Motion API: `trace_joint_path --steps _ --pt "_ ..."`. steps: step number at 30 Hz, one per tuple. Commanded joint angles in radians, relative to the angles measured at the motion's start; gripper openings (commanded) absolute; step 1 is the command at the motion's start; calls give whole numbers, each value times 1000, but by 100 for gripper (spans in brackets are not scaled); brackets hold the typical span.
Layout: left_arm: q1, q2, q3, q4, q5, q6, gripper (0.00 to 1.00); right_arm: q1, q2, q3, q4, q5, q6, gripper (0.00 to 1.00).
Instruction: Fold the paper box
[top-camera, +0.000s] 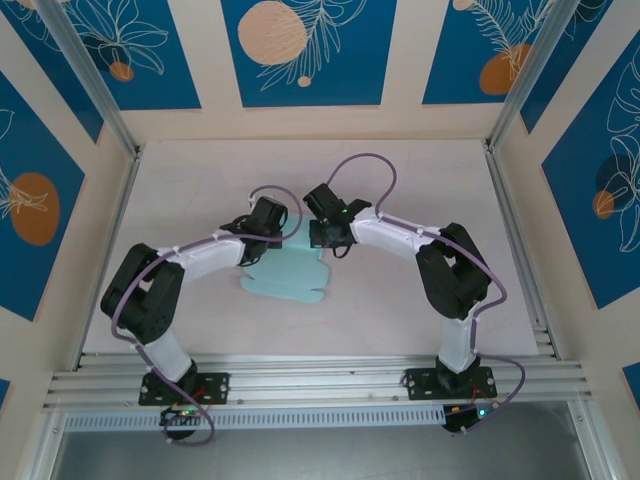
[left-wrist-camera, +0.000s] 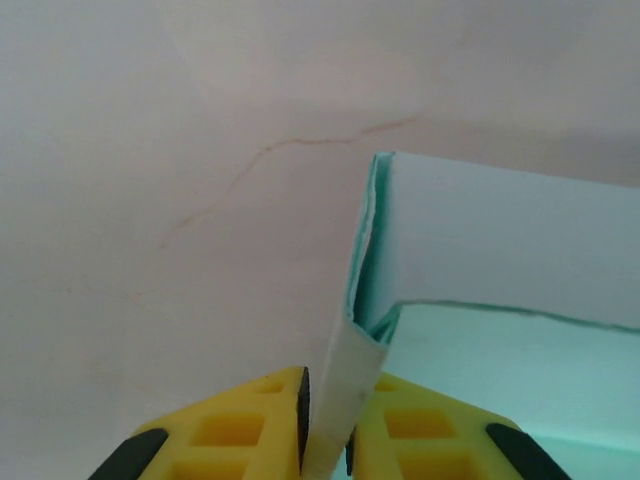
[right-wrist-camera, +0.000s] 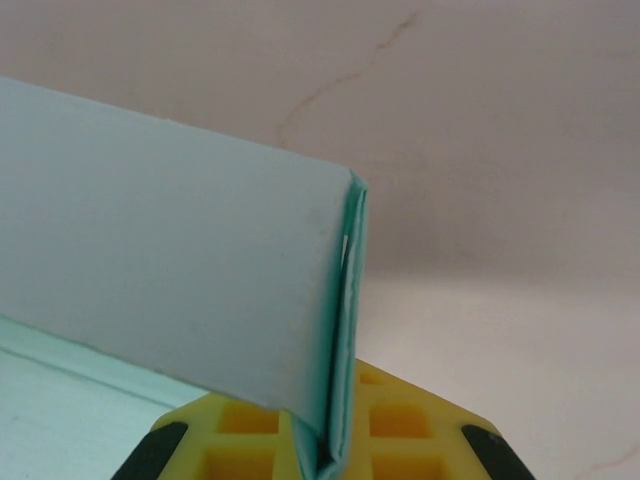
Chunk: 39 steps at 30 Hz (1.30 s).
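Tabletop (top-camera: 420, 290) pale, walls (top-camera: 300, 60) blue-leafed, left hand (left-wrist-camera: 327, 425) still open around and right hand (right-wrist-camera: 322, 450) tight on paper box (top-camera: 290, 275)

The paper box (top-camera: 290, 275) is a plain, unprinted pale mint blue, with cut edges a slightly deeper teal. The table (top-camera: 400, 300) around the box is pinkish off-white with thin brown veins, like faint marble. To either side of the box, the left arm (top-camera: 205, 255) and right arm (top-camera: 385, 232) are white with black joints, and lilac cables (top-camera: 365, 156) trail from them. The left gripper (left-wrist-camera: 328, 425) and right gripper (right-wrist-camera: 325, 445) are bright yellow with black patches. Beyond the box, the wall panels (top-camera: 305, 50) are deep blue with white line-drawn leaves and orange and peach discs, framed in cream.
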Motion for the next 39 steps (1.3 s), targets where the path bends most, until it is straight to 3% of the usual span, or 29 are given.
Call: trace_joint_path --steps 1,8,18,28,31,37,39 --pt "4 -53 12 -137 25 8 17 6 31 13 -180 -77 -34 0" --pt "1 -54 -60 -114 -128 -54 17 36 27 31 -229 -51 -30 0" --pt "1 -35 -82 -47 8 -60 35 45 59 32 -186 -54 -20 0" --pt "1 -104 -164 -74 26 -77 40 23 70 30 -152 -76 -19 0" --pt "2 -113 -193 -50 34 -90 38 23 77 36 -150 -80 -21 0" --pt "2 -72 -179 -65 -79 -115 18 30 80 41 -155 -80 -19 0" --pt "1 -60 -171 -85 -126 -138 16 32 80 41 -163 -70 -17 0"
